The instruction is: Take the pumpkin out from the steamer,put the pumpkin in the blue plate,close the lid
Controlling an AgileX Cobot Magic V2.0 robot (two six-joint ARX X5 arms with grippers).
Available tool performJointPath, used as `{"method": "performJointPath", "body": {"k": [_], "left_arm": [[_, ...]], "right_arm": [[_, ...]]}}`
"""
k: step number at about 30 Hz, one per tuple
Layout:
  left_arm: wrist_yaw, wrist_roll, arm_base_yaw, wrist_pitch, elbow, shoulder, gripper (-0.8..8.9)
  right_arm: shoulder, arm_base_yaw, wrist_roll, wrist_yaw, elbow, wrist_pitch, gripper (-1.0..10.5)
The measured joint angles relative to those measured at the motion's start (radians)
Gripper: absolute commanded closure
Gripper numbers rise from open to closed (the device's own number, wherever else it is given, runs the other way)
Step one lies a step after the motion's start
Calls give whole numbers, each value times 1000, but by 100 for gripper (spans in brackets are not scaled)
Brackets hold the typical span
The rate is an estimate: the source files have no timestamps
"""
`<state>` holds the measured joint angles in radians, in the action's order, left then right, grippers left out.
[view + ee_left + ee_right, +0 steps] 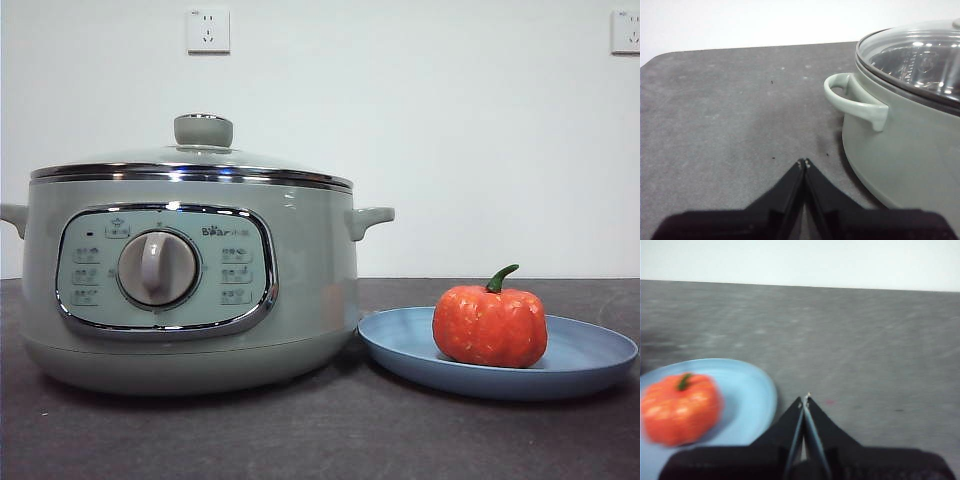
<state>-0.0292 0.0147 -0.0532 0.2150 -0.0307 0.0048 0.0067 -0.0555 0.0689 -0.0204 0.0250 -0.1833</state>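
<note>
The pumpkin [490, 326] sits in the plate [590, 365], at the steamer's [190, 290] 3 o'clock, and the lid [200, 160] rests closed on the pot, so the task looks done. Both grippers, left [804, 162] and right [805, 398], hover empty over the bench [300, 430], fingers together. The panel reads "Bear".

Left pincer [804, 162] and right pincer [804, 399]: black, wedge-shaped, tapering

The steamer [190, 290] panel's small labels are unreadable; its left handle is cropped.
</note>
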Motion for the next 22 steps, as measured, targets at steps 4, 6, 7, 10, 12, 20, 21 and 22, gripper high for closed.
{"method": "performJointPath", "body": {"k": [4, 6, 7, 10, 12, 20, 21, 22], "left_arm": [[1, 0, 0, -13, 5, 0, 817], [0, 0, 0, -27, 10, 0, 817], [1, 0, 0, -29, 11, 0, 817], [3, 0, 0, -29, 11, 0, 817], [3, 0, 0, -29, 11, 0, 817], [3, 0, 0, -29, 11, 0, 817], [3, 0, 0, -29, 11, 0, 817], [3, 0, 0, -29, 11, 0, 817]], "right_arm": [[0, 4, 22, 56, -2, 2, 963], [0, 4, 26, 54, -2, 2, 963], [0, 4, 26, 53, -2, 2, 963], [0, 4, 29, 53, -2, 2, 963], [0, 4, 29, 53, -2, 2, 963], [0, 4, 29, 53, -2, 2, 963], [0, 4, 29, 53, -2, 2, 963], [0, 4, 29, 53, -2, 2, 963]]}}
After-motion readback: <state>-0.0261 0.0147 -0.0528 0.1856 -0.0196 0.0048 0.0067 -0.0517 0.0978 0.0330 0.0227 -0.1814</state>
